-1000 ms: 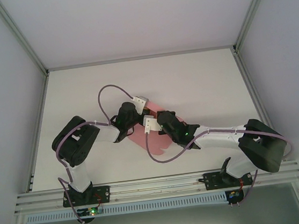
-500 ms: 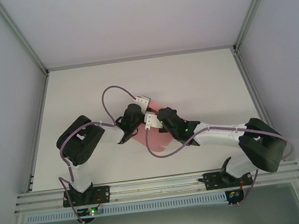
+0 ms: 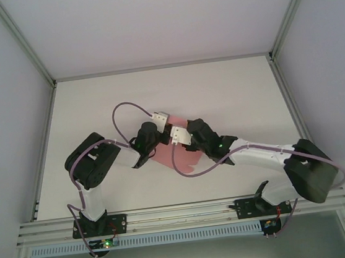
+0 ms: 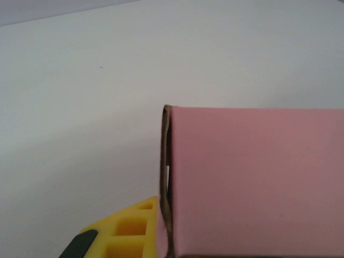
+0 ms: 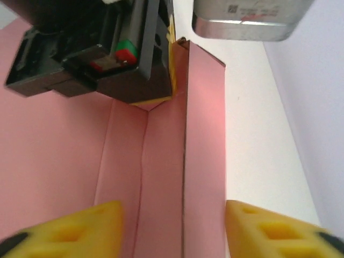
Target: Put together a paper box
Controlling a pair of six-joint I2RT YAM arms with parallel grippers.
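- pink and matte, lying mid-table between the two arms: logging that as the paper box (image 3: 187,159), partly folded, with one wall standing upright.
- seeing the left gripper (image 3: 163,129) at that wall, one yellow finger (image 4: 126,231) touching the folded edge; missing the other finger behind the card, so cannot tell whether clamping or only bracing.
- noting the right gripper (image 5: 172,231) poised astride the standing wall, spread wide, holding nothing.
- judging the step as raising the next panel beside the standing wall.
- flagging risks: pressing off the crease and buckling the thin card; dragging the whole sheet across the table (image 3: 231,97) through a loose left hold; letting the wall flop flat on release; knocking wrists together, working this close.
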